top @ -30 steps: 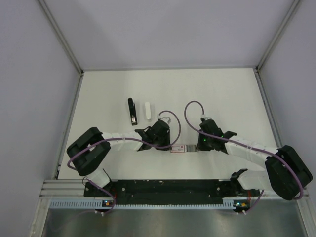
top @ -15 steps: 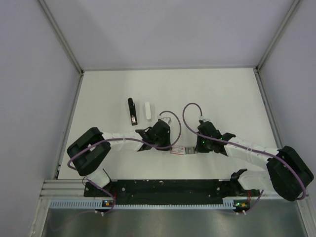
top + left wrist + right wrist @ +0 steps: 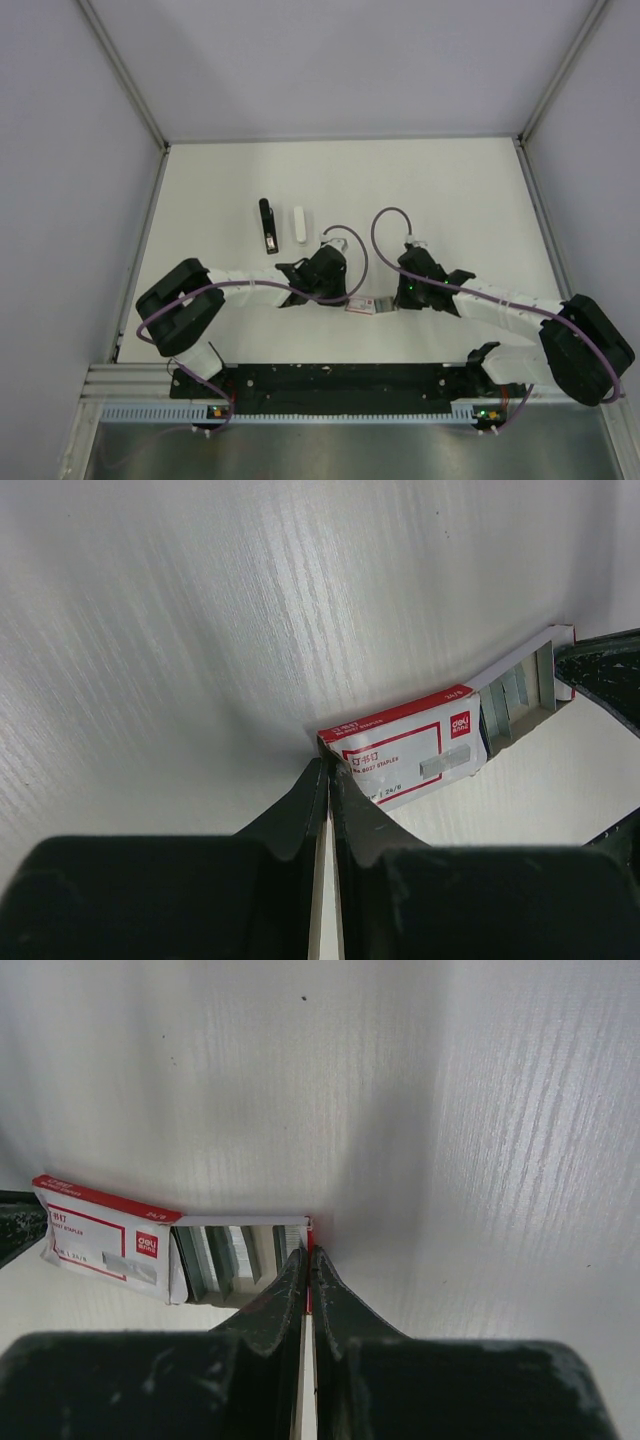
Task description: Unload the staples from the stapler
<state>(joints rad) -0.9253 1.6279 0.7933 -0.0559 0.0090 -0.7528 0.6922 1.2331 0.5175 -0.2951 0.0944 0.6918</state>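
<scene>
A small red-and-white staple box (image 3: 362,301) lies on the table between my grippers. Its inner tray (image 3: 240,1222) is slid partly out to the right, and silvery staples (image 3: 222,1256) lie in it, also seen in the left wrist view (image 3: 512,696). My left gripper (image 3: 328,762) is shut on the left end edge of the box sleeve (image 3: 405,748). My right gripper (image 3: 308,1253) is shut on the tray's right end wall. The black stapler (image 3: 268,226) lies farther back on the left, with no gripper touching it.
A small white oblong piece (image 3: 298,222) lies just right of the stapler. Purple cables loop over both wrists. White enclosure walls stand on three sides, and a metal rail (image 3: 340,385) runs along the near edge.
My right gripper has shifted slightly left toward the box, still holding the tray end. My left gripper and the box sleeve have stayed in place.
</scene>
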